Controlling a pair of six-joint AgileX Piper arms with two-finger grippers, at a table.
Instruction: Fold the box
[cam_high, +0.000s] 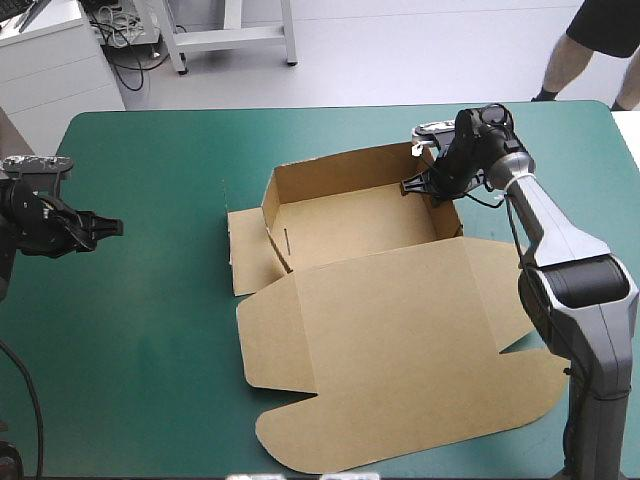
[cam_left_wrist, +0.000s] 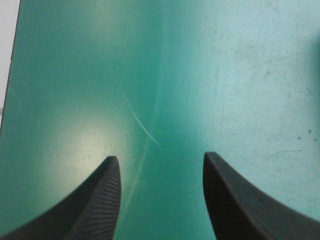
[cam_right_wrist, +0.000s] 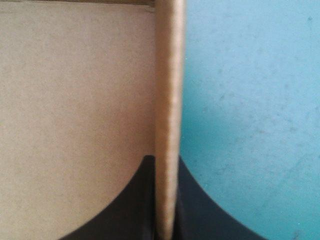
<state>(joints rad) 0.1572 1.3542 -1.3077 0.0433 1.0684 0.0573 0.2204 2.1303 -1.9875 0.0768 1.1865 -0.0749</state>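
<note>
The brown box (cam_high: 350, 225) stands mid-table as an open tray, with its far, left and right walls raised. Its wide lid (cam_high: 400, 340) lies flat toward the near edge. My right gripper (cam_high: 425, 185) sits at the far end of the right wall. In the right wrist view the right gripper (cam_right_wrist: 165, 159) is shut on that upright wall (cam_right_wrist: 169, 75), one finger inside the tray and one outside. My left gripper (cam_high: 108, 228) hovers well left of the box. In its own view the left gripper (cam_left_wrist: 160, 156) is open over bare teal-green cover.
A small side flap (cam_high: 245, 255) lies flat on the table against the box's left wall. Bare teal-green cover (cam_high: 130, 330) spreads between the left gripper and the box. The table's edge (cam_left_wrist: 11, 75) shows beside the left gripper.
</note>
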